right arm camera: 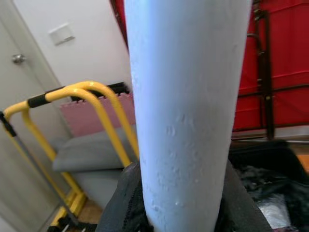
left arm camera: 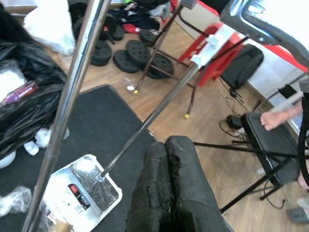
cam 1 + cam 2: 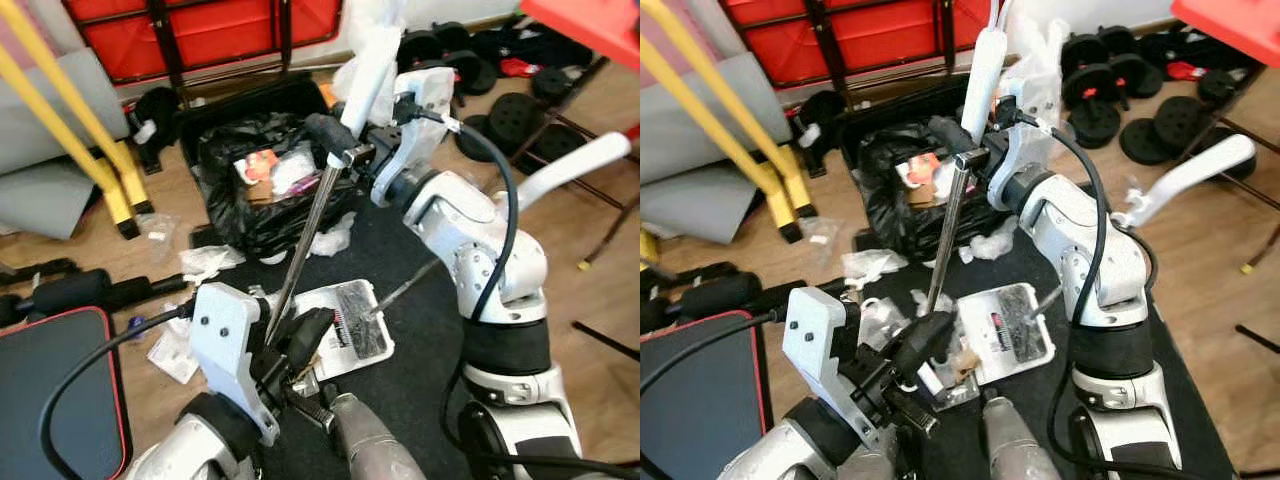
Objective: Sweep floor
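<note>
Right claw grips the broom handle; left claw closed beside it, dustpan and black rubbish bag ahead.

Wood floor, black mat, red panel, yellow rails.

Glossy metal broom pole — matt mat
</note>
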Robot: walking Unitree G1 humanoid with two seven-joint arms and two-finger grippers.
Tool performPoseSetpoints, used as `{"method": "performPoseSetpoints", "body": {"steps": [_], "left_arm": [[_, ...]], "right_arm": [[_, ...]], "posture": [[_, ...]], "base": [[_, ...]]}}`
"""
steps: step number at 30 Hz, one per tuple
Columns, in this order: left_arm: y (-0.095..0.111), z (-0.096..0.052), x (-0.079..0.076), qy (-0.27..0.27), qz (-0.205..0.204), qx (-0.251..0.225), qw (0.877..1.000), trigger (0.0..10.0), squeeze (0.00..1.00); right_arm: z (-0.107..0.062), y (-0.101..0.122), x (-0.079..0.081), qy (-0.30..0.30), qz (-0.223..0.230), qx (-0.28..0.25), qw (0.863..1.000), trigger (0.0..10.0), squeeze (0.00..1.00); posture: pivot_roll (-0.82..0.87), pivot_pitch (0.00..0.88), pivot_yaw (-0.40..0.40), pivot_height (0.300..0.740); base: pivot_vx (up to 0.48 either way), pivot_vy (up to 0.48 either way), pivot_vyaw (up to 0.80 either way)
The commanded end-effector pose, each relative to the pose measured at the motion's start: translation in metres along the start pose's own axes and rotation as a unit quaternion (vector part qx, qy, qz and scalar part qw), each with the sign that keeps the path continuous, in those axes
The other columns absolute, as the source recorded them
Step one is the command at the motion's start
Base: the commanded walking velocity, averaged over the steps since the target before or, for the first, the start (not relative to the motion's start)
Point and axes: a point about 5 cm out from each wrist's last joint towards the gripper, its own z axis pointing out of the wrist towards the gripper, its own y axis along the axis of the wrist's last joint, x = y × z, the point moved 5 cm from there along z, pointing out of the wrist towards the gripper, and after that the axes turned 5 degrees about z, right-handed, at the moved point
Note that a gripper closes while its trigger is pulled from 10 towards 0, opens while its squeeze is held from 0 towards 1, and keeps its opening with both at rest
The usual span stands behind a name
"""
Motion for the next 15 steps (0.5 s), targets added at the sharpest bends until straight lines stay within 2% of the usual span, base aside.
{"method": "performPoseSetpoints", "body": {"steps": [1, 10, 11, 12, 14, 15], "left_arm": [[-0.004, -0.002, -0.004, -0.012, -0.005, 0.008, 1.0, 10.0, 0.0], [-0.003, -0.001, -0.001, -0.001, 0.012, 0.006, 1.0, 10.0, 0.0], [-0.001, -0.001, 0.002, 0.008, 0.029, 0.004, 1.0, 10.0, 0.0], [-0.001, -0.001, 0.002, 0.008, 0.029, 0.004, 1.0, 10.0, 0.0], [0.004, 0.001, 0.014, 0.041, 0.076, -0.005, 0.996, 10.0, 0.0], [0.004, 0.001, 0.014, 0.041, 0.076, -0.005, 0.996, 10.0, 0.0]], "right_arm": [[-0.001, 0.002, 0.008, 0.024, 0.013, -0.013, 1.0, 10.0, 0.0], [-0.002, -0.002, 0.007, 0.029, 0.003, -0.01, 1.0, 10.0, 0.0], [-0.002, -0.004, 0.006, 0.028, -0.003, -0.007, 1.0, 10.0, 0.0], [-0.002, -0.004, 0.006, 0.028, -0.003, -0.007, 1.0, 10.0, 0.0], [-0.002, -0.01, 0.003, 0.026, -0.022, 0.009, 0.999, 10.0, 0.0], [-0.002, -0.01, 0.003, 0.026, -0.022, 0.009, 0.999, 10.0, 0.0]], "posture": [[-0.05, 0.292, -0.07, 0.74], [-0.05, 0.29, -0.07, 0.74], [-0.05, 0.288, -0.07, 0.74], [-0.05, 0.288, -0.07, 0.74], [-0.05, 0.287, -0.071, 0.74], [-0.05, 0.287, -0.071, 0.74]], "base": [[0.0, 0.0, -0.51], [0.0, 0.0, 0.0], [0.0, 0.0, 0.0], [0.0, 0.0, 0.0], [0.0, 0.0, 0.0], [0.0, 0.0, 0.0]]}}
